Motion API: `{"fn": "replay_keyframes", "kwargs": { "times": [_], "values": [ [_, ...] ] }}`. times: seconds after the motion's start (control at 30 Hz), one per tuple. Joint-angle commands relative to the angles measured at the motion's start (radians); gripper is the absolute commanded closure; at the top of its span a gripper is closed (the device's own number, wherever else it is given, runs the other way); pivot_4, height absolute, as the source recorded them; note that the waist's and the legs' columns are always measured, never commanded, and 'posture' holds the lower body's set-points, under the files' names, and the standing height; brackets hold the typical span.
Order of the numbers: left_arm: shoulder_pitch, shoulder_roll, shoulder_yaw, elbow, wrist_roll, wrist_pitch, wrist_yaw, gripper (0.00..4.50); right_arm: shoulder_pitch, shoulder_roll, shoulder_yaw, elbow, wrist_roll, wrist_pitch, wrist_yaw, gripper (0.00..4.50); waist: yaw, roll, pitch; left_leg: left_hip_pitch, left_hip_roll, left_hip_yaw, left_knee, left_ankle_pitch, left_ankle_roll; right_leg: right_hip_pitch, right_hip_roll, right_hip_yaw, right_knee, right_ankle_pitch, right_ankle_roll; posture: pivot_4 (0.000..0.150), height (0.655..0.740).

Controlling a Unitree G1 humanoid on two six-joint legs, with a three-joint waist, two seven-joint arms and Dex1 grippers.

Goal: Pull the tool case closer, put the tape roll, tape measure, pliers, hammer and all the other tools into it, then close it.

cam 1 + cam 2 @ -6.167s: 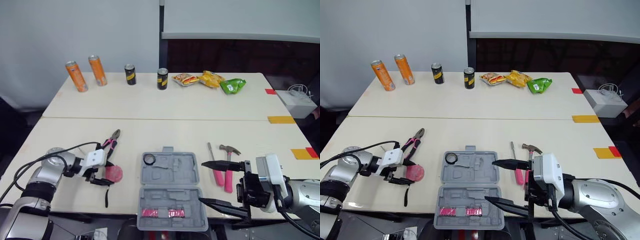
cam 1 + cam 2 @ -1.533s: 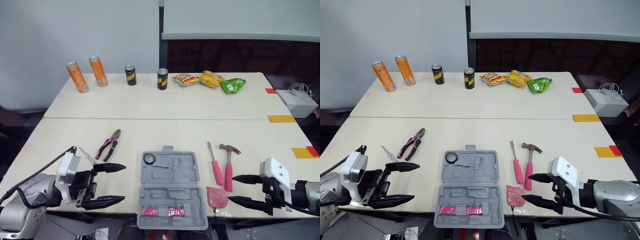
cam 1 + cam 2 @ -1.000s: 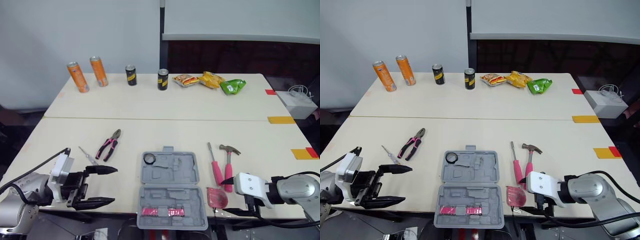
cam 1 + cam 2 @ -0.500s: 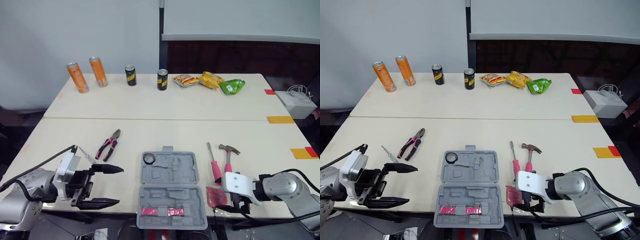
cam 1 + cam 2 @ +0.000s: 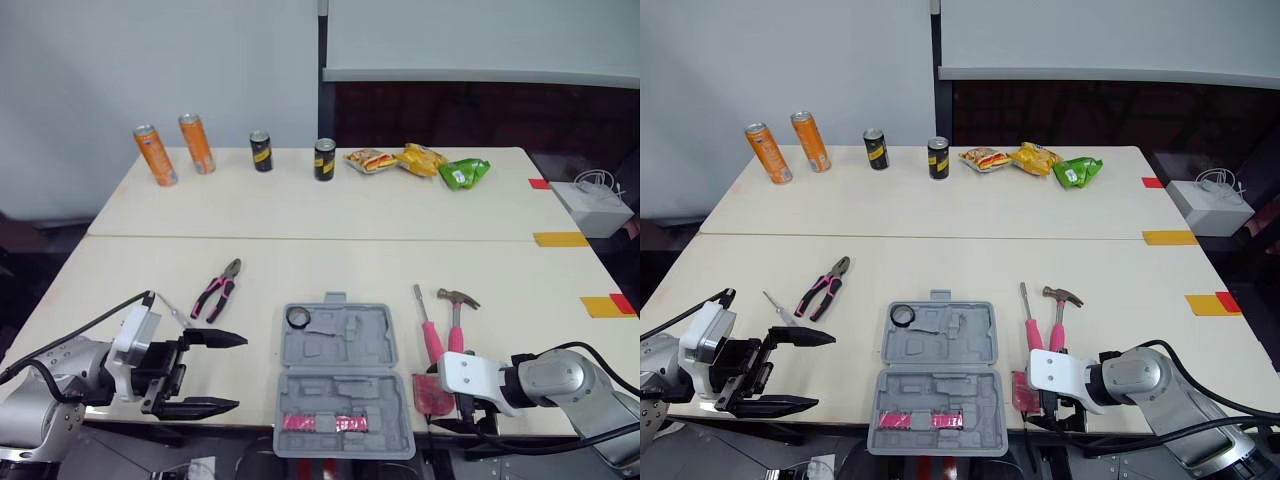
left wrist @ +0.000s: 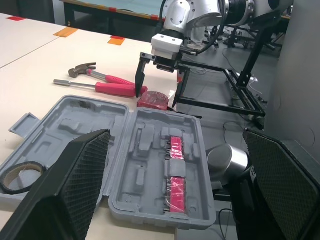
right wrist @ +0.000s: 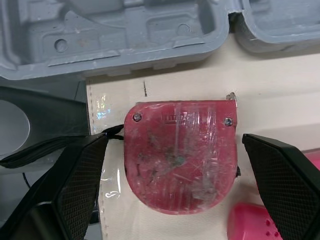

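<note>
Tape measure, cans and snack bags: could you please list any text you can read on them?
Tape measure: a small marking near its top edge, too blurred to read.
Orange cans and black cans: labels too small to read.
Snack bags: print too small to read.
Nothing legible anywhere.
</note>
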State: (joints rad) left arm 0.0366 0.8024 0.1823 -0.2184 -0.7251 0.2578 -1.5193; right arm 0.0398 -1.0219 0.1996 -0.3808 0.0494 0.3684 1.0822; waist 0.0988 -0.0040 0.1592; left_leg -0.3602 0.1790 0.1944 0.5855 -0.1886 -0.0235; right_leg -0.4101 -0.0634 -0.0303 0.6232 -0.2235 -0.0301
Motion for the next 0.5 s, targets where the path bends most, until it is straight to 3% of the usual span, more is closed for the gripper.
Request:
{"fn": "replay_keyframes", "kwargs": {
  "times": [0.03,0.17,0.37,0.5],
  "values": [
    [-0.003,0.006,0.003,0.015,0.004,-0.026,-0.040,0.00,-0.009,0.012,0.002,-0.009,-0.011,-0.014,-0.010,0.58,0.000,0.000,0.000,0.000,0.000,0.000,0.000,0.000,0.000,0.000,0.000,0.000,0.000,0.000,0.000,0.150,0.7400],
    [0.002,0.002,-0.001,0.030,0.008,-0.046,-0.045,0.00,-0.011,0.018,0.013,0.010,-0.029,-0.031,-0.016,1.69,-0.001,0.000,0.000,0.000,0.000,0.000,0.000,0.000,0.000,0.000,0.000,0.000,0.000,0.000,0.000,0.150,0.7400],
    [0.016,-0.008,0.011,0.051,0.012,-0.070,-0.042,0.00,-0.031,0.009,-0.010,-0.009,-0.018,-0.041,0.006,1.69,-0.002,0.000,0.000,0.001,0.000,0.001,0.000,0.000,0.000,0.000,0.000,0.001,0.000,0.000,0.000,0.150,0.7400],
    [0.035,-0.019,0.043,0.044,-0.005,-0.068,0.001,0.00,-0.155,-0.032,-0.053,-0.121,0.066,0.078,0.083,1.69,-0.017,0.001,0.001,0.002,0.000,0.002,0.000,0.000,0.000,0.000,0.000,0.002,0.001,0.000,0.000,0.150,0.7400]
  ]
}}
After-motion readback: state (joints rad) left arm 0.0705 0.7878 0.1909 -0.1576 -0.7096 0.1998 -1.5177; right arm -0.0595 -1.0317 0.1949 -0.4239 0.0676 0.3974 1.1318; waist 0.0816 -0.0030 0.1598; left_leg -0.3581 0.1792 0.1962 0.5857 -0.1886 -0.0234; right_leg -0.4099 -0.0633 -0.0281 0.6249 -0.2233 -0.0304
